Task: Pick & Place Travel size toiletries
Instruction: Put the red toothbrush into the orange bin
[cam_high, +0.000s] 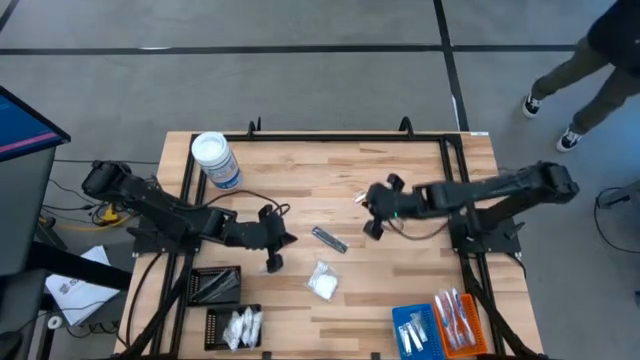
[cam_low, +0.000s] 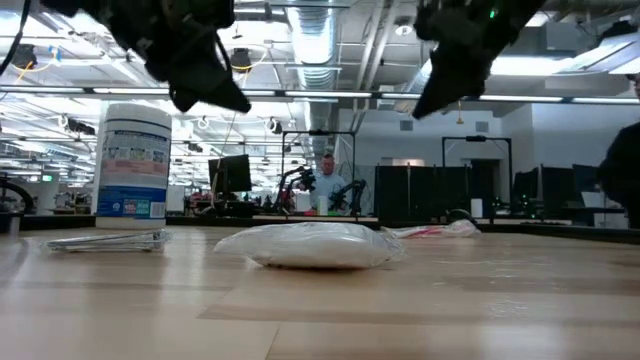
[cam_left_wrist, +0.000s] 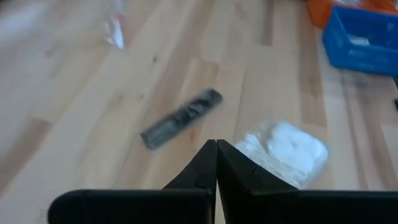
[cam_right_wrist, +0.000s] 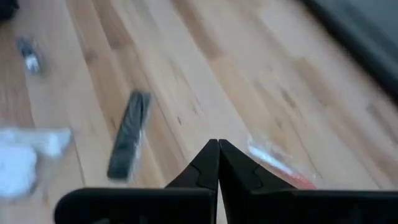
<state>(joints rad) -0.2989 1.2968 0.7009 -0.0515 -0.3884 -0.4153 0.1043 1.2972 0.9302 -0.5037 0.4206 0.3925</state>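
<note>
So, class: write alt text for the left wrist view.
The left gripper, shut and empty, hangs over a wooden table. Ahead lie a dark stick and a white sachet, with a blue tray farther off.

No legible text anywhere.

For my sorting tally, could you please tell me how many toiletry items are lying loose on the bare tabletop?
3: a dark stick mid-table, a white sachet nearer the front edge, and a clear-wrapped red toothbrush beside the right pincer. Others may be hidden.
</note>
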